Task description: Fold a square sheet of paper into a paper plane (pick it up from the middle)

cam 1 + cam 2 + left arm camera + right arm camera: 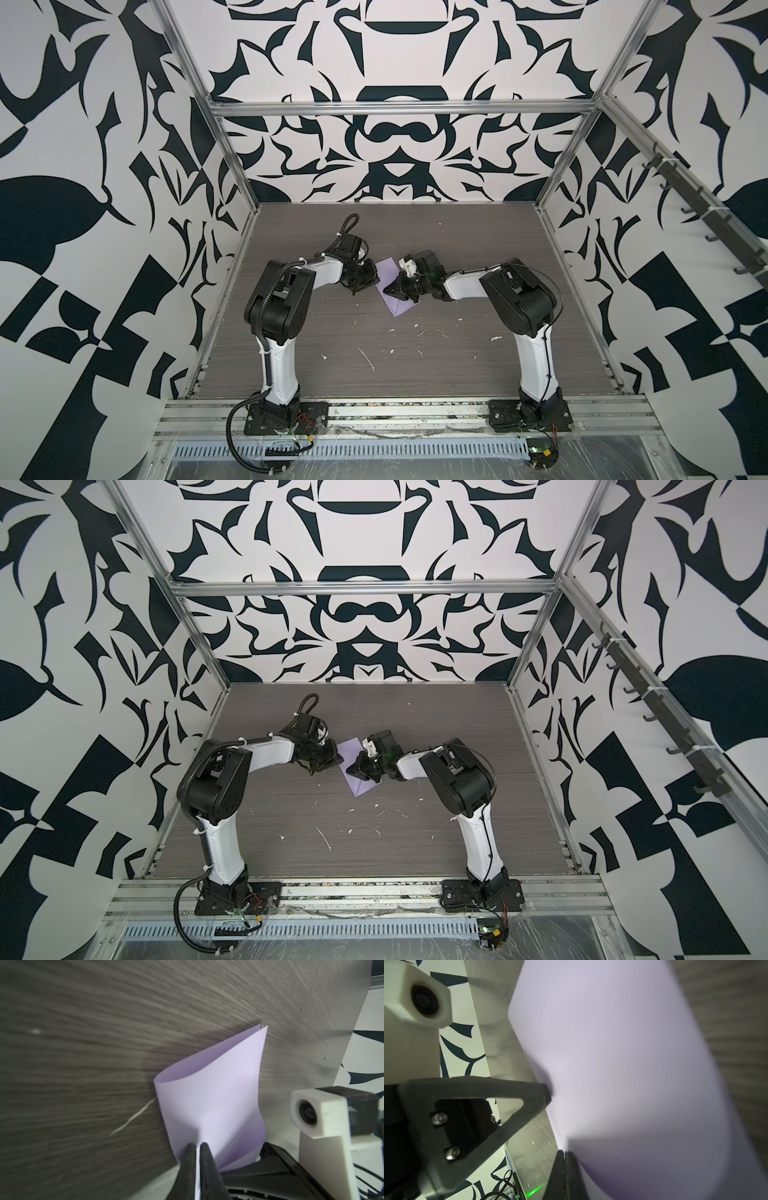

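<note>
Lilac sheet (386, 269) (218, 1095) is bowing over on itself at mid-worktop (415, 374), between the arms. Left fingers (188, 1164) are pinching its left edge. Right fingers (557, 1174), pressed together, are pinching it from the right.

Twin top views downward from high over table (415, 374) — wrist cameras (307, 1113) close on shared sheet (207, 1095).
</note>
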Tool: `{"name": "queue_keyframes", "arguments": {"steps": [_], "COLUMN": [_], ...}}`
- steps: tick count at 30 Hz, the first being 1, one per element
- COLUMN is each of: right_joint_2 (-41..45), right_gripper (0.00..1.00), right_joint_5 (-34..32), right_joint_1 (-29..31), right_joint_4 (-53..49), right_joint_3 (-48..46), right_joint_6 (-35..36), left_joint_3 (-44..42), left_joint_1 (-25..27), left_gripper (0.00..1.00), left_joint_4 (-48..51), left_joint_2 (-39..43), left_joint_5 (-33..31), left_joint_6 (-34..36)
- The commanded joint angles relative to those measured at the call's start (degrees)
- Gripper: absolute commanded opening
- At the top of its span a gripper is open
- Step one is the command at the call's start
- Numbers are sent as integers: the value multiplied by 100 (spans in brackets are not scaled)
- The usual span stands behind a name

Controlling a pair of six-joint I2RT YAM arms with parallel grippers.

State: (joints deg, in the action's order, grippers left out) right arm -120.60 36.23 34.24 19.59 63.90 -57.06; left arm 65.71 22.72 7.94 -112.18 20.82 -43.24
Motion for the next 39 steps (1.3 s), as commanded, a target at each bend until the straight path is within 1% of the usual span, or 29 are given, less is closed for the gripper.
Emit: {"name": "queue_keyframes", "arguments": {"steps": [1,15,30,35,39], "right_joint_2": [10,28,-129,-113,-89], "right_gripper": [0,0,0,0,0], "right_joint_5": [-1,42,-96,-167,-162], "right_joint_1": [30,30,30,30,30], "right_joint_4": [124,483,375,377,372], "right_joint_3": [176,96,44,-9,-9], "right_joint_6": [-23,-128,-87,-77,-95], "left_joint_3": [-23,-50,-63,-61,-356], "left_joint_1": [-15,-14,-18,-31,-34], "left_gripper": [11,8,8,12,19], "left_joint_4": [251,296,269,207,-67], "left_joint_2": [-212,-241,-154,212,619], "left_joint_5": [-58,-131,-81,87,353], "left_joint_6": [0,-27,-65,-146,-312]}}
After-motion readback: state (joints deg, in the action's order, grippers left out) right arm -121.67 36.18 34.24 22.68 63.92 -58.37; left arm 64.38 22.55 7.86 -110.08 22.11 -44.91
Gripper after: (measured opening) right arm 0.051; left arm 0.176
